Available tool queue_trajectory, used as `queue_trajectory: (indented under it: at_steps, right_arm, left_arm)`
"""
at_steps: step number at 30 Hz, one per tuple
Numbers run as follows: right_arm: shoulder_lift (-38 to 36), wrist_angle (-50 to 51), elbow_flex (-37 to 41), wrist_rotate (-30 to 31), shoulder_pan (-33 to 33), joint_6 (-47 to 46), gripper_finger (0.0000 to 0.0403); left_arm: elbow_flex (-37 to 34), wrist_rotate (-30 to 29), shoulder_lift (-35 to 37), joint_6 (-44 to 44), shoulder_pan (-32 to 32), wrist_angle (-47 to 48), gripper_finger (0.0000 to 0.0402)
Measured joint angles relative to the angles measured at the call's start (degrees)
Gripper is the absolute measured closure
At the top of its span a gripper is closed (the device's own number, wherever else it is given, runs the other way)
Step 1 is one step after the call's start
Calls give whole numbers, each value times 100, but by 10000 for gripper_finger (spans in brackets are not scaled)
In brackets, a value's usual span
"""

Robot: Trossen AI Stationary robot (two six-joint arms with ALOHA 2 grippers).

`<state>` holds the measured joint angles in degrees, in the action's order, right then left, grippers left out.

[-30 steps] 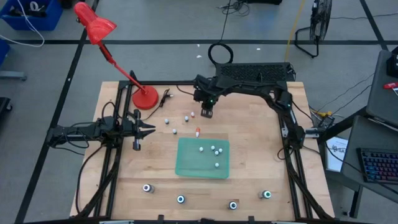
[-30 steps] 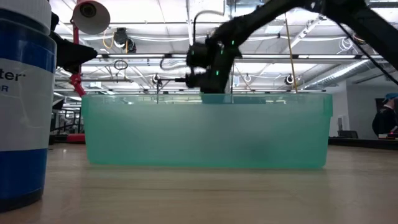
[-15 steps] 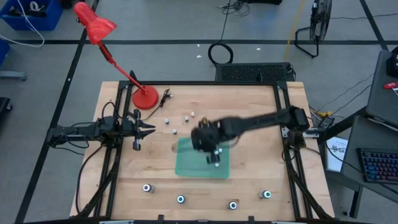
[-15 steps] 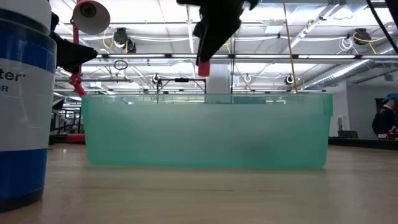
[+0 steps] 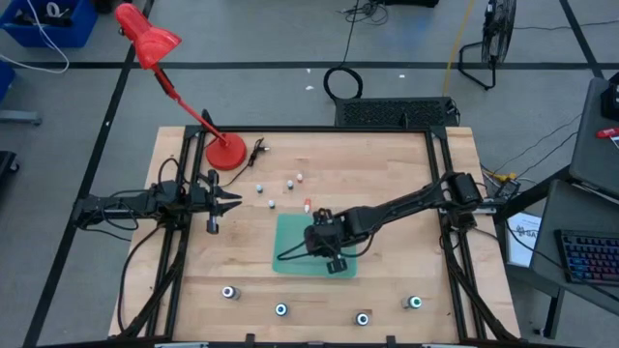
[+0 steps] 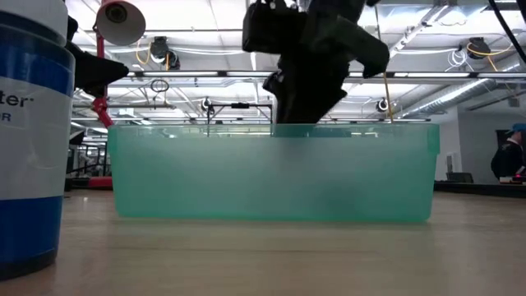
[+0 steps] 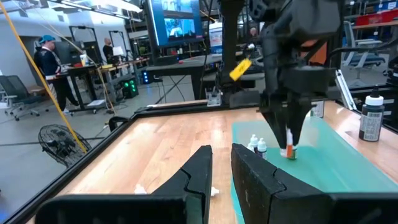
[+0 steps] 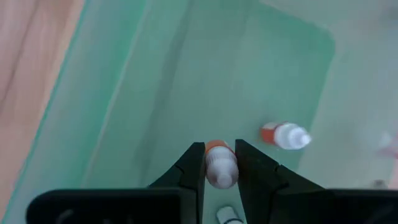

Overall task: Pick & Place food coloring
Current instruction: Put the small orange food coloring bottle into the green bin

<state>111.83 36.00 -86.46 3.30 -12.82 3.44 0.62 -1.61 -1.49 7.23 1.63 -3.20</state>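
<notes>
My right gripper (image 5: 330, 253) reaches down into the green tray (image 5: 290, 259), shut on a tiny orange-red bottle with a whitish cap (image 8: 220, 165). More small bottles are inside the tray: one lies on its side (image 8: 283, 135) and two stand upright (image 7: 257, 145). Several tiny bottles stand on the wood beyond the tray's far-left corner (image 5: 289, 184), one of them red with a white cap. Dark round bottles with teal tops (image 5: 280, 310) stand in a row along the near edge. My left gripper (image 5: 238, 201) waits near the left edge, slightly open. My right gripper pinches the tiny bottle's whitish cap (image 8: 221, 174) between its two fingers, coming from above and pointing down. The bottle hangs upright, orange body (image 7: 290, 151) lowest, just above the tray floor. I cannot tell whether the bottle touches the floor.
A red desk lamp has its base (image 5: 226, 153) at the far-left corner, with its arm leaning out over the floor. A tall blue-and-white container (image 6: 29, 131) stands close to the low camera. Bare wood lies right of the tray (image 5: 397, 251).
My right gripper travelled from the far middle of the table toward the near edge, passed high over the tray with the bottle cap-up in its fingers, then dropped inside the tray walls. The loose bottles on the wood stayed where they were.
</notes>
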Motion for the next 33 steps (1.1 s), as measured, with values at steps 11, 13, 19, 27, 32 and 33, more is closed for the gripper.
queue_trajectory:
  at_steps: [11, 13, 19, 27, 32, 33]
  right_arm:
    - [-3, -969, 633, -409, 152, -87, 347]
    - [-4, -965, 683, -412, 190, -87, 347]
    - [-4, -1036, 763, -613, 203, -87, 347]
    - [-4, -1118, 897, -787, 202, -87, 347]
    - [-4, -1105, 908, -788, 201, -201, 318]
    - [-4, -1101, 908, -791, 201, -237, 307]
  left_arm:
    - [0, 0, 2, 0, 0, 0, 334]
    - [0, 0, 1, 0, 0, 0, 334]
    - [0, 0, 2, 2, 2, 0, 334]
    - [0, 0, 0, 1, 1, -2, 334]
    - [0, 0, 0, 0, 1, 0, 334]
    - [0, 0, 2, 1, 0, 0, 334]
